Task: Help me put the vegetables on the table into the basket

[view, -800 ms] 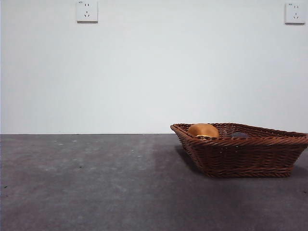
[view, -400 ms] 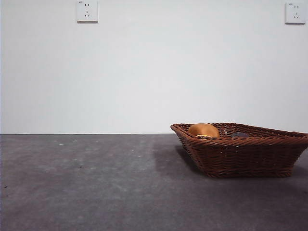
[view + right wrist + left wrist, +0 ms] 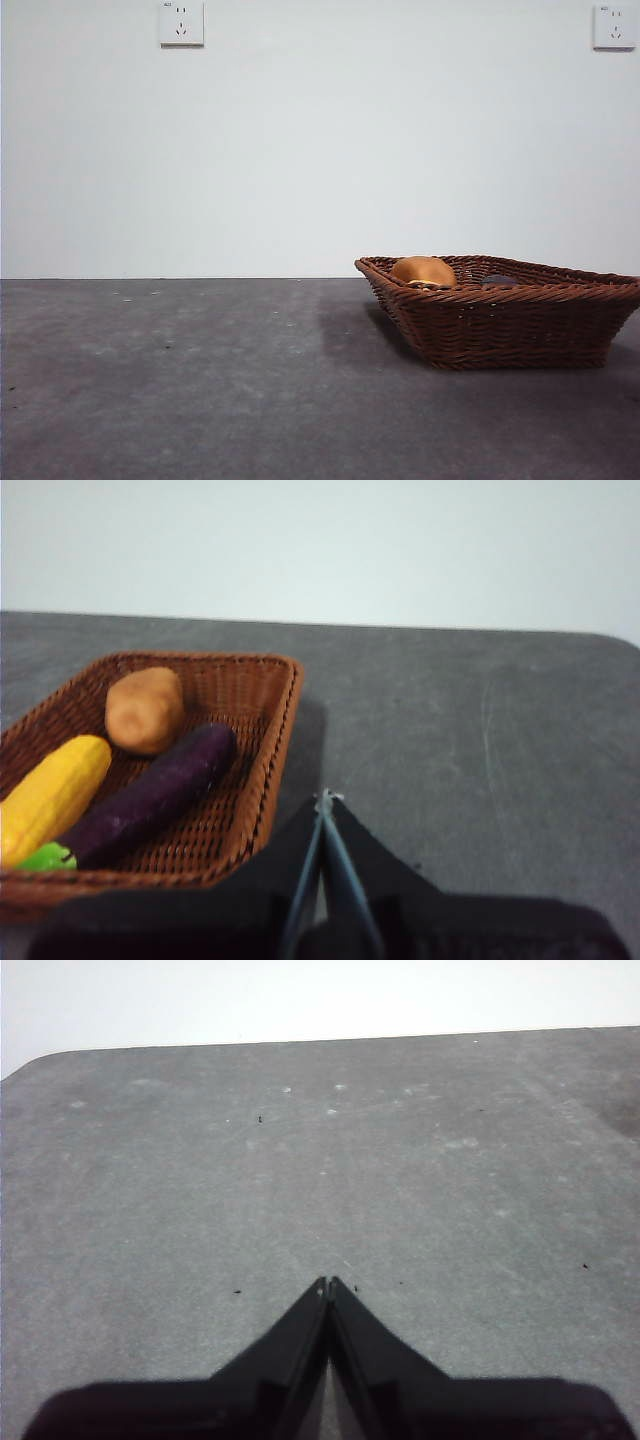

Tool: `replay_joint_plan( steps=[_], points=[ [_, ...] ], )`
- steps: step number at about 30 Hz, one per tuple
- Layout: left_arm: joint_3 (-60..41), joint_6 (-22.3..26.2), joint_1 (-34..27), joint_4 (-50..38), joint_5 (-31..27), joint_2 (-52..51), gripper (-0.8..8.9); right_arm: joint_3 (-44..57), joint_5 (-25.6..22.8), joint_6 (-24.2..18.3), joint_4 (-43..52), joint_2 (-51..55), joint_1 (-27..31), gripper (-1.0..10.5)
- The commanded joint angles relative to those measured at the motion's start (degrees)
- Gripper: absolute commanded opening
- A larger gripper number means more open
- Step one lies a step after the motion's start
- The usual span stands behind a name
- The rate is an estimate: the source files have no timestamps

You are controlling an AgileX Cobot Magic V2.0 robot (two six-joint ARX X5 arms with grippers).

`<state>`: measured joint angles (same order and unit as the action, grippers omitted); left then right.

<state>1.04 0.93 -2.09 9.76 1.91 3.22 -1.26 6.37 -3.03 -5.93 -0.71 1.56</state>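
From the low front view the basket (image 3: 505, 310) stands on the table (image 3: 200, 380) at the right, its right end running to the picture's edge, with bare table stretching away to its left. Over the woven rim only the rounded top of the potato (image 3: 423, 271) shows, near the basket's left end, and to its right a low dark sliver of the eggplant (image 3: 498, 281) just clears the rim; only a small yellow bit of the corn shows, just below the potato. Two wall sockets (image 3: 181, 23) sit high on the pale wall behind, one at the left and one at the far right, and neither arm enters this view. The left wrist view shows only the left hand (image 3: 329, 1283), its two black jaws pressed together at the tips, above speckled bare table (image 3: 320, 1160), with no vegetable or basket in sight. The right wrist view gives what the front view cannot: it looks down into the basket (image 3: 285, 720), where all three vegetables lie. The potato (image 3: 145, 710) rests toward the far end, the eggplant (image 3: 150, 795) lies lengthwise beside it with its green cap at the near end, and the corn (image 3: 50, 795) lies alongside the eggplant against the basket's side. The right hand (image 3: 325, 800) hovers just outside the basket's rim, over the table (image 3: 480, 760), jaws pressed together and holding nothing.
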Motion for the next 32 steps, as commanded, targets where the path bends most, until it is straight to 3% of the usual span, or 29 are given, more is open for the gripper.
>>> replay_joint_plan(
  steps=[1,27,32],
  points=[
    [-0.6,0.6,-0.1,-0.3,0.0,0.1,-0.03,0.5,-0.3,-0.2,-0.6,0.3,0.0,0.0],
    [-0.6,0.6,-0.1,-0.3,0.0,0.1,-0.03,0.5,-0.6,-0.1,-4.0,0.3,0.0,0.0],
    [-0.6,0.6,-0.1,-0.3,0.0,0.1,-0.03,0.5,-2.4,1.7,-4.0,0.3,0.0,0.0]
  ],
)
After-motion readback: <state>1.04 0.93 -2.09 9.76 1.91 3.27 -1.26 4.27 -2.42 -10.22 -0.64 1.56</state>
